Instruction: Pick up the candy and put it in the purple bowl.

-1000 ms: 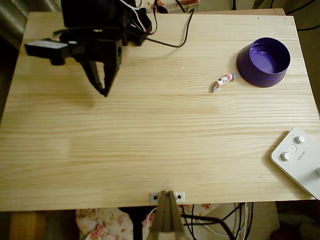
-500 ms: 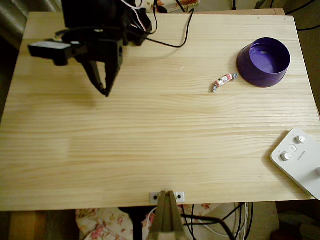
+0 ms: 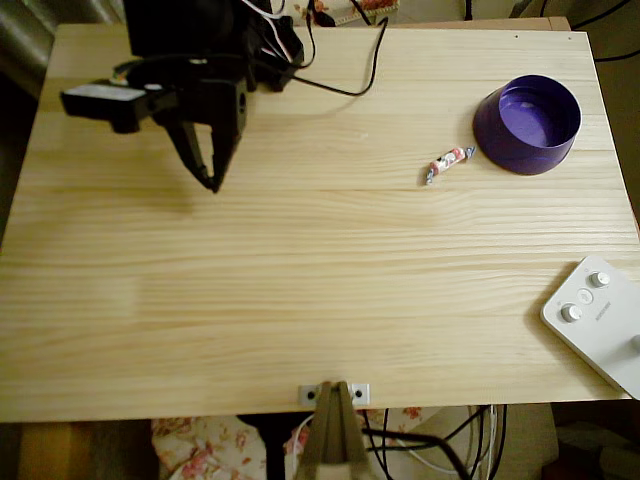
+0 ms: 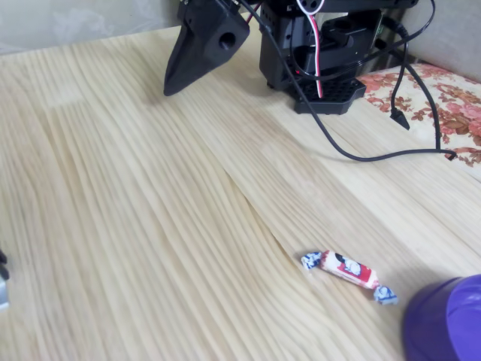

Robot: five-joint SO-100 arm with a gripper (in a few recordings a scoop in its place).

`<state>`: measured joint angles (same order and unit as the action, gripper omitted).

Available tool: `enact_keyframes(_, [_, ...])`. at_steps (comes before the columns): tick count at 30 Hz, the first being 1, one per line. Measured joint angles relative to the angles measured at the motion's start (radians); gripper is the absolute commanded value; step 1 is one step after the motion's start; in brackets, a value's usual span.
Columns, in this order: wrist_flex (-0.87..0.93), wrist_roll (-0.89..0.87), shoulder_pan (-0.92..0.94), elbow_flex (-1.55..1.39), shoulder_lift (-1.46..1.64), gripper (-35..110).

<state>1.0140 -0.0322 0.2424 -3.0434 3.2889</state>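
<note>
Right now, claw: your gripper [image 3: 212, 185] is hanging near the table's [image 3: 300, 300] far left corner in the overhead view, fingers drawn together to a point and holding nothing.
Candy position: the candy [image 3: 448, 163] is lying flat on bare wood well apart from the claw, toward the far right corner, just beside the purple bowl [image 3: 527, 124] and not touching it.
Handling: you are probably dealing with something light and crinkly, with a firm middle; the twisted ends will likely slip or tear, so take the red body across its narrow width.
Overhead view: it is showing the whole bowl and a white box [image 3: 598, 322] at the near right edge.
Fixed view: it is showing the wrapper's [image 4: 348, 275] blue-white twists and the arm's base [image 4: 323, 53].
</note>
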Motion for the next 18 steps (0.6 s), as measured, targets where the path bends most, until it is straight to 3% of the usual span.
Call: enact_keyframes(18, [0.183,0.043,-0.078,0.253,-0.009,-1])
